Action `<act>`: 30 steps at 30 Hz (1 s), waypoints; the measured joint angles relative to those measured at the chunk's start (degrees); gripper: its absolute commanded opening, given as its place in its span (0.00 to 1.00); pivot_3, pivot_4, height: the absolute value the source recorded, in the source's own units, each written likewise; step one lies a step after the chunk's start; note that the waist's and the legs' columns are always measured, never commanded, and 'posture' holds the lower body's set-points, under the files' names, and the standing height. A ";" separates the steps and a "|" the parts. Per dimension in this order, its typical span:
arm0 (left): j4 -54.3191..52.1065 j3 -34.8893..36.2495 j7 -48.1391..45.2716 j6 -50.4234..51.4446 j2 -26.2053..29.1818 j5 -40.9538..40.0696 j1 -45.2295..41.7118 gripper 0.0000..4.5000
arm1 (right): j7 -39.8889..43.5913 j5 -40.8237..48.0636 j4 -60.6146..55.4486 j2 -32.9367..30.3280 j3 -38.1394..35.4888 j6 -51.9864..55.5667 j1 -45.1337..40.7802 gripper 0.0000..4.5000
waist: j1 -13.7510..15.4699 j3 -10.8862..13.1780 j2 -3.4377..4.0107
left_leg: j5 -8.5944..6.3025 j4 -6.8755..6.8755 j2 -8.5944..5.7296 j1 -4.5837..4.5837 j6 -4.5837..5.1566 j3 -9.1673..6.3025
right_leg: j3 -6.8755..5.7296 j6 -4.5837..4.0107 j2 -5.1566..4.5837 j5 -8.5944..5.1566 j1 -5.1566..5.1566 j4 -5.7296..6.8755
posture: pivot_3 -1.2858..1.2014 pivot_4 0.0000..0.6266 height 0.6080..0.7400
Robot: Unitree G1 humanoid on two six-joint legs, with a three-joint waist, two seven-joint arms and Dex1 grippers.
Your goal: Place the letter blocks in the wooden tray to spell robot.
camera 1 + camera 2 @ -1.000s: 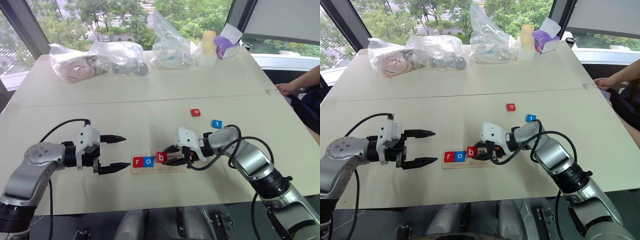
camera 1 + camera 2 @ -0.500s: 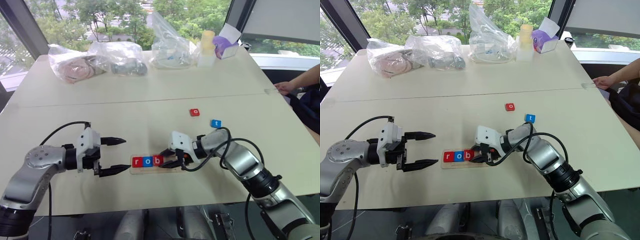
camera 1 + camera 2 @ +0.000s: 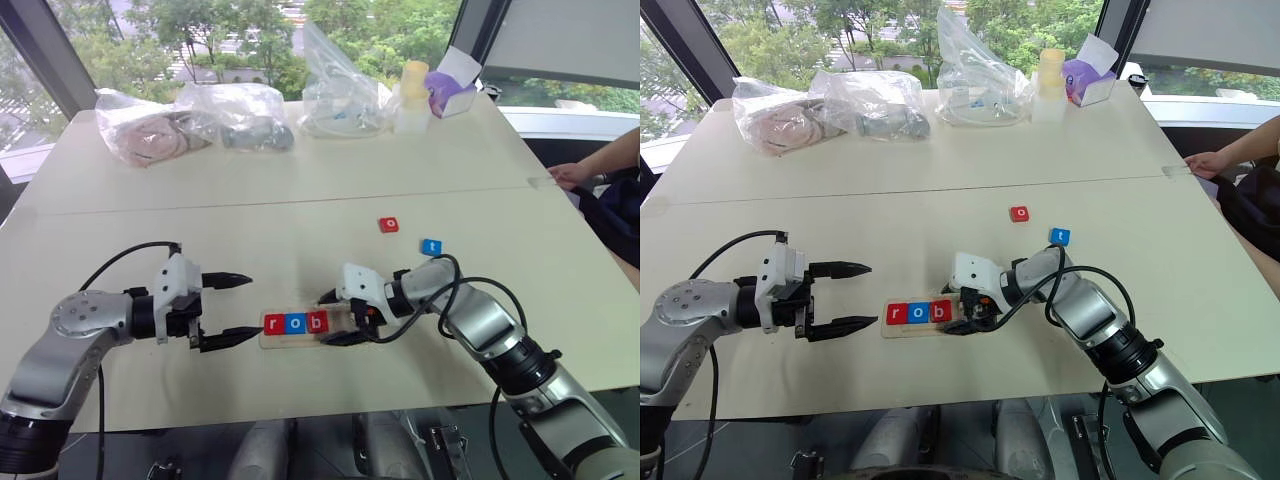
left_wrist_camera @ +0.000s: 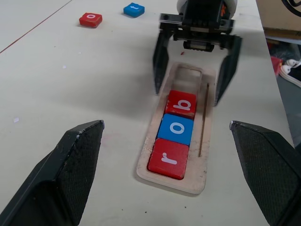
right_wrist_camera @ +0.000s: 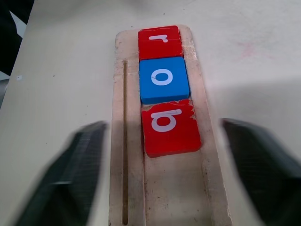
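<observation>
The wooden tray (image 4: pixel 203 141) is lying on the table (image 3: pixel 300 200), holding a red r block (image 4: pixel 168 158), a blue o block (image 4: pixel 175 129) and a red b block (image 4: pixel 181 104) in a row. The right gripper (image 4: pixel 196 69) is straddling the tray's empty end, fingers spread, grasping nothing. The left gripper (image 3: pixel 226 309) is hovering at the tray's nine o'clock, likewise spread. At roughly one o'clock, a red o block (image 3: pixel 389 225) and what looks like a blue t block (image 3: pixel 431 246) are lying apart.

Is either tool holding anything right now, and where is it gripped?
Nothing is held. The right tool stands open astride the red b tile; the left tool is open too.
</observation>
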 measured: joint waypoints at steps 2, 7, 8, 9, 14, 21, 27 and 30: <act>0.00 0.00 0.02 0.00 -0.08 0.00 -0.09 1.00 | 0.08 0.00 0.00 0.02 0.05 0.00 0.00 0.99 | 0.00 0.00 0.00 | 0.00 0.00 0.00 0.00 0.00 0.00 | 0.00 0.00 0.00 0.00 0.00 0.00 | 0.52 0.24 1.00; 0.00 -0.05 0.17 0.00 -0.51 0.00 -0.19 1.00 | -3.05 0.11 2.34 1.81 -2.15 -0.09 -1.56 0.99 | -0.12 0.00 0.01 | 0.02 0.00 0.00 0.00 -0.03 0.01 | 0.01 -0.02 0.01 0.02 -0.02 0.02 | 0.52 0.24 1.00; 0.02 -0.04 0.19 -0.01 -0.62 0.01 -0.18 1.00 | -4.91 0.13 3.86 2.57 -3.97 0.00 -2.66 0.99 | -0.12 0.00 0.01 | 0.03 0.01 0.00 0.00 -0.04 0.01 | 0.01 -0.04 0.03 0.03 -0.02 0.03 | 0.52 0.24 1.00; 0.01 -0.06 0.23 -0.03 -0.82 0.02 -0.18 1.00 | -8.08 0.01 6.26 3.55 -6.75 0.37 -4.57 0.99 | -0.10 0.00 0.01 | 0.04 0.01 0.00 0.00 -0.07 0.01 | 0.01 -0.07 0.05 0.05 -0.03 0.03 | 0.52 0.24 1.00; 0.04 -0.08 0.28 -0.17 -0.99 0.08 -0.16 1.00 | -20.71 -1.95 13.75 4.97 -15.18 4.07 -10.43 0.99 | 0.05 -0.02 -0.02 | 0.05 -0.07 0.00 0.00 -0.09 -0.01 | 0.00 -0.08 0.05 0.06 -0.06 0.03 | 0.52 0.24 1.00; 0.82 -0.84 0.43 -1.12 -2.17 1.15 -0.93 1.00 | -38.82 -6.78 21.33 8.57 -21.16 14.30 -11.24 0.99 | -0.14 -0.01 0.00 | 0.06 -0.13 -0.02 -0.11 -0.10 0.04 | 0.05 -0.09 0.04 0.06 -0.25 0.08 | 0.52 0.24 1.00; 1.86 -1.47 0.32 -1.62 -2.77 1.72 -2.45 1.00 | -47.10 -7.69 24.06 13.13 -24.08 16.98 -11.66 0.99 | -0.39 -0.03 0.02 | 0.07 -0.11 0.00 -0.06 -0.09 0.08 | 0.08 -0.10 0.11 0.09 -0.24 0.11 | 0.52 0.24 1.00; 1.97 -1.99 0.26 -1.75 -3.10 1.88 -2.44 1.00 | -48.45 -7.07 25.21 14.67 -25.38 18.15 -12.68 0.99 | -0.36 -0.03 0.02 | 0.07 -0.08 0.00 -0.06 -0.09 0.08 | 0.07 -0.10 0.12 0.10 -0.22 0.11 | 0.52 0.24 1.00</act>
